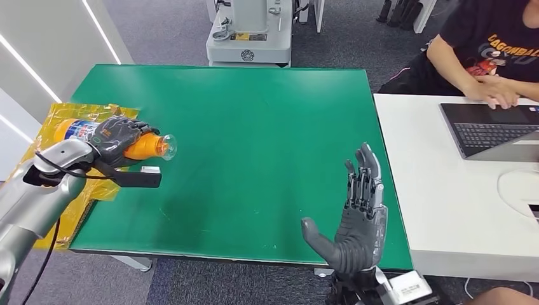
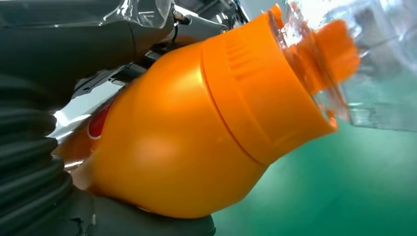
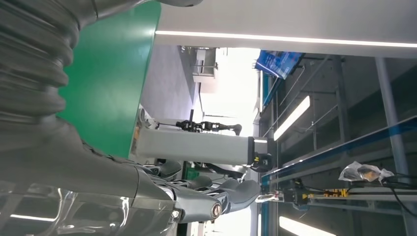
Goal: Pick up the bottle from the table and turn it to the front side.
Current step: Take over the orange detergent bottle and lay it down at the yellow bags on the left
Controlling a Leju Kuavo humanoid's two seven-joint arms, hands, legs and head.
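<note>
Orange plastic bottle with a clear cap (image 1: 145, 145) is off the green bench (image 1: 254, 127), lying sideways in the left hand (image 1: 116, 140), whose dark fingers wrap its middle above the bench's left edge, over a yellow plastic bag (image 1: 63, 121); the right hand (image 1: 359, 213) hovers spread and empty. Left wrist view: the bottle's orange shoulder (image 2: 187, 142) looms close, held firmly. Right wrist view: fingers (image 3: 216, 196) apart, grasping nothing. Pickup looks done; next comes rotating the label forward.

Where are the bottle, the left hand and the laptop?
bottle (image 1: 141, 146), head view, on the orange shoulder near the cap.
left hand (image 1: 116, 136), head view, on the back of the hand gripping the bottle.
laptop (image 1: 492, 132), head view, on the keyboard.
</note>
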